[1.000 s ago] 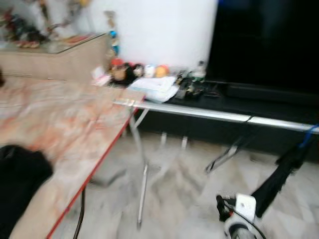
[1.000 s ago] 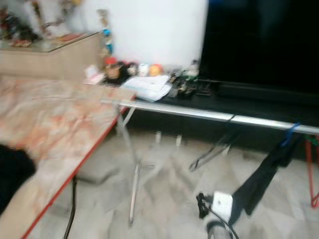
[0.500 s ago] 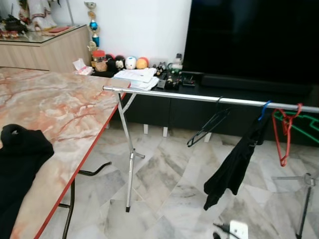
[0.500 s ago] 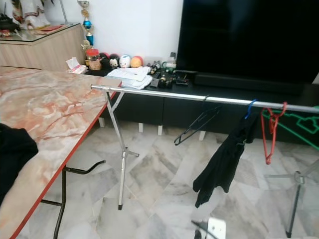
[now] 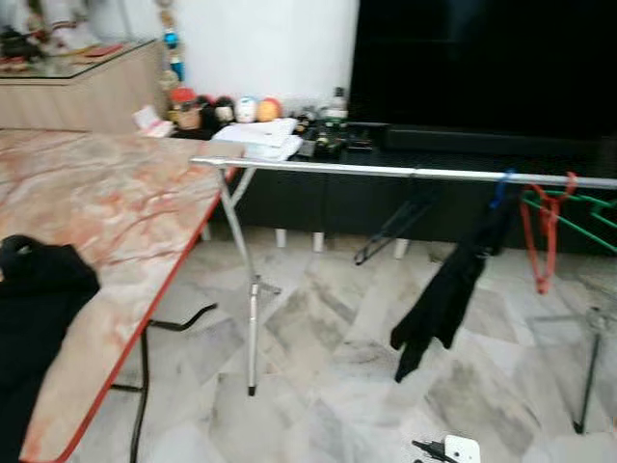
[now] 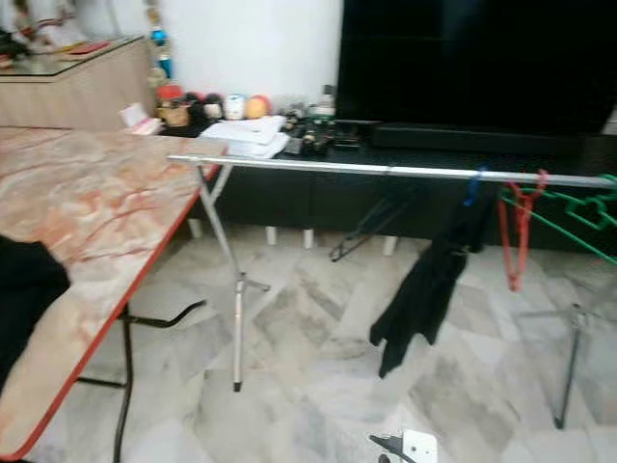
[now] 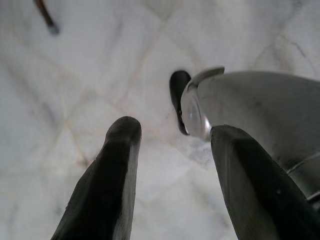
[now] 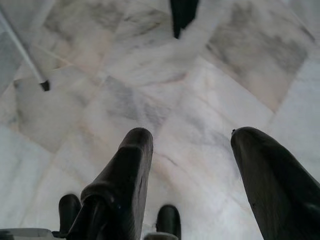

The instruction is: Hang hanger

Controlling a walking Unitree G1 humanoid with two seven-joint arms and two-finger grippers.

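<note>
A silver clothes rail [image 5: 405, 172] runs across the room on thin legs. From it hang an empty black hanger [image 5: 386, 236], a black garment [image 5: 439, 304] on a blue hook, a red hanger [image 5: 542, 231] and a green hanger [image 5: 590, 217]. Another black garment [image 5: 39, 309] lies on the marble table at my left. My left gripper [image 7: 175, 130] hangs open above the marble floor, holding nothing. In the same way my right gripper [image 8: 192, 134] hangs open and empty over the floor tiles.
The marble table [image 5: 125, 203] with its red edge fills the left side. Behind the rail stand a large dark TV [image 5: 482, 58] and a low black console with small items. A white part of my own arm shows low in view. A rail leg [image 5: 253, 318] stands beside the table.
The camera has swung right and steadied, bringing more of the rail and its hangers into view. Nothing on the rail or table has moved.
</note>
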